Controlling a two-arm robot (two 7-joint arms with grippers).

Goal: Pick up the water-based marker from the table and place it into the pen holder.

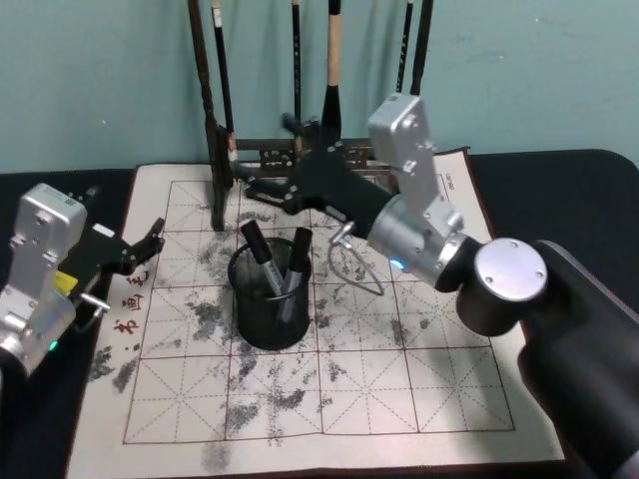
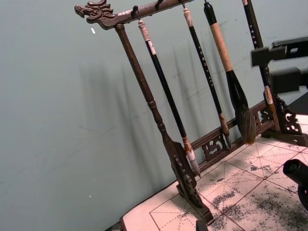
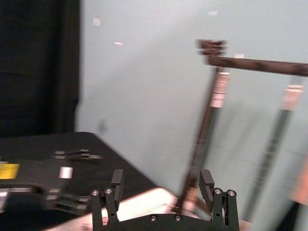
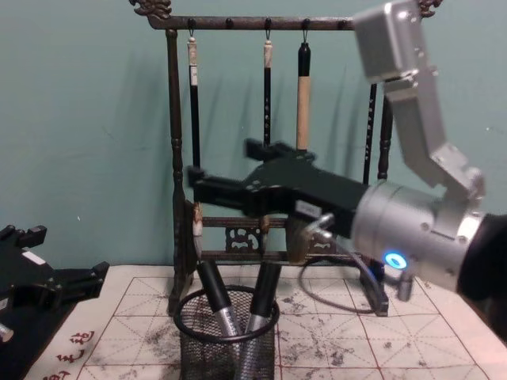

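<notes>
**Markers in the holder, right gripper empty above it**

The right gripper hangs spread and empty, above and just behind the pen holder, toward the mat's far edge in front of the brush rack. Two markers lean inside the holder, which stands near the middle of the mat on the table. The placing looks done; only withdrawal seems left. The left gripper waits at the mat's left edge, fingers apart, holding nothing.

Two markers standing in the mesh pen holder

The black wire-mesh pen holder sits upright on the ink-smudged cream mat of the table, below and just in front of the right gripper; two dark markers lean inside, caps up.
</notes>
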